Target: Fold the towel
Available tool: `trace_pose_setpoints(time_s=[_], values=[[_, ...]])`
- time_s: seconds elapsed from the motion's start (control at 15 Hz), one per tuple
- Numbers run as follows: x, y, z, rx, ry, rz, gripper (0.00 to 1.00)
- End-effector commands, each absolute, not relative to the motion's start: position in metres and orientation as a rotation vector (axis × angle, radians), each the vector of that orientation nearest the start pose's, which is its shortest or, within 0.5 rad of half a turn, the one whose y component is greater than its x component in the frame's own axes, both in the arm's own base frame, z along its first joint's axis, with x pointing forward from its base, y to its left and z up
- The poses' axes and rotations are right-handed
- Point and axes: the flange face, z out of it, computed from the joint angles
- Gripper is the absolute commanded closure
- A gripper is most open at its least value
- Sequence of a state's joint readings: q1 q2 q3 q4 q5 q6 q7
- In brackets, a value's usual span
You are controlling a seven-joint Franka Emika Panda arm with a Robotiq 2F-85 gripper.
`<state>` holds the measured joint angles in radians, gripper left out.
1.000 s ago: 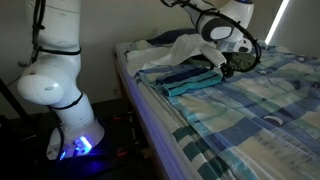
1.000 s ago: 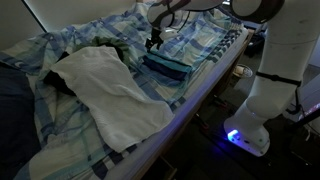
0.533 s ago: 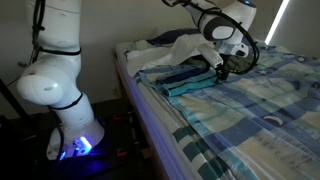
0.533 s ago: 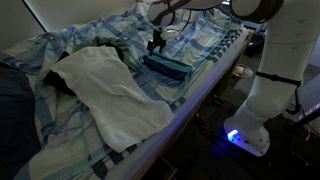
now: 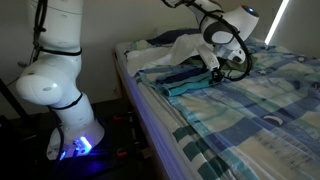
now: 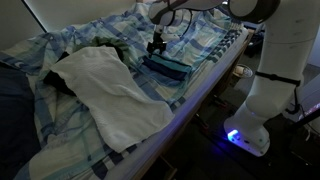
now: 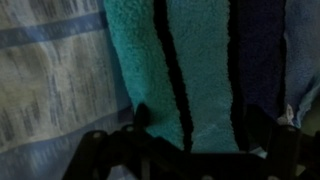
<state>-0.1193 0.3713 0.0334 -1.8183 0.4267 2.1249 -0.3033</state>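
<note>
Lying folded near the bed edge that faces the robot's base [image 5: 55, 85]: one teal towel [image 5: 188, 82] with dark stripes and a dark blue band, flat on a blue plaid sheet [image 5: 255, 115]. Gripper [image 5: 216, 73]: poised directly over the towel's end farther from that edge, close to the cloth; contact cannot be told. Wrist view: fingers [image 7: 262, 128] set wide apart, straddling the striped fabric, nothing held between them. White cloth [image 6: 112, 92]: crumpled, just beside the towel, lying on the bed up to the same edge.
</note>
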Motion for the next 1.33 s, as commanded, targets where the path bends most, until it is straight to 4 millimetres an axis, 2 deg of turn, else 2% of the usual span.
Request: trace_pose_setpoints(time_s=[0.0,0.07,0.67,0.8,1.0,1.27], values=[[0.64,-0.038,0.323,-2.67,0.013,0.012,0.11],[0.641,-0.039,0.32,-2.656,0.015,0.013,0.26],[0.638,-0.067,0.32,-2.574,0.046,-0.042,0.96],[0.636,-0.071,0.32,-2.529,0.038,-0.046,1.0],[0.628,-0.072,0.325,-2.515,0.001,-0.042,0.97],[0.619,-0.072,0.337,-2.472,-0.153,-0.1,0.97]])
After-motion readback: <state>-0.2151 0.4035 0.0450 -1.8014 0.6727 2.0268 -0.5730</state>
